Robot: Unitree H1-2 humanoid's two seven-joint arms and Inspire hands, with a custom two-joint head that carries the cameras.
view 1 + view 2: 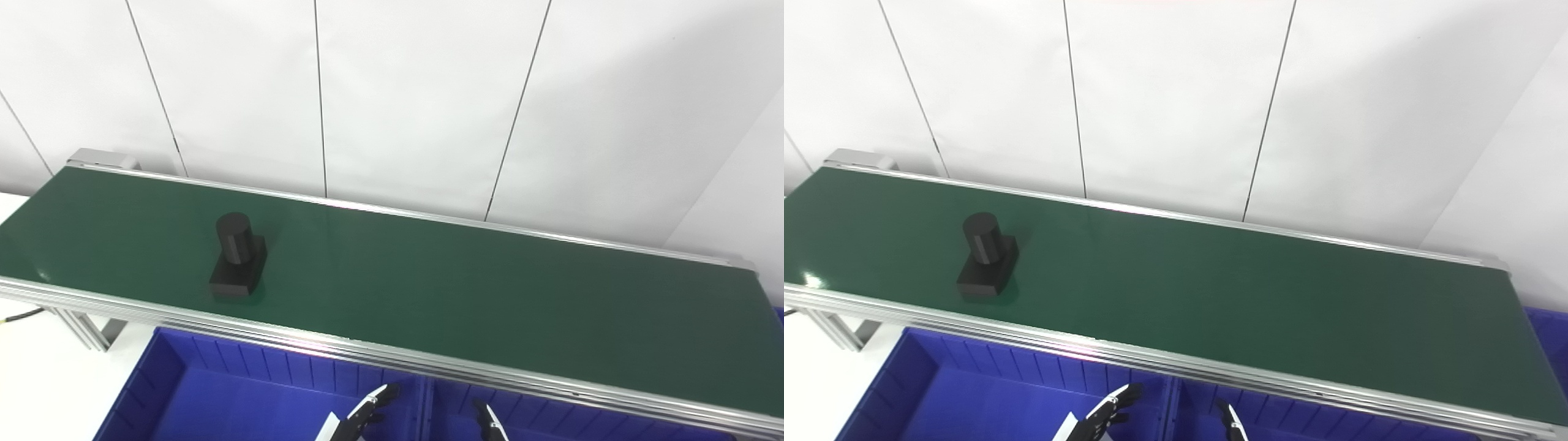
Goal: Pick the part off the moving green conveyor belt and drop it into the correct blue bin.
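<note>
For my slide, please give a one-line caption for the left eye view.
Black part rides the green belt while both hands wait low over the blue bins.

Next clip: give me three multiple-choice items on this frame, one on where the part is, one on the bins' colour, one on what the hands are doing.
1. Where is the black part?
A. On the belt's left stretch
B. In a bin
C. In the left hand

2. What colour are the bins?
A. Red
B. Blue
C. Grey

3. What state is the left hand in?
A. Closed on the part
B. Resting on the belt
C. Holding nothing, low over the bins

Answers:
1 A, the part stands on the green belt towards its left end.
2 B, both bins below the belt are blue.
3 C, only fingertips of the left hand and the right hand show at the bottom edge, far from the part.
</note>
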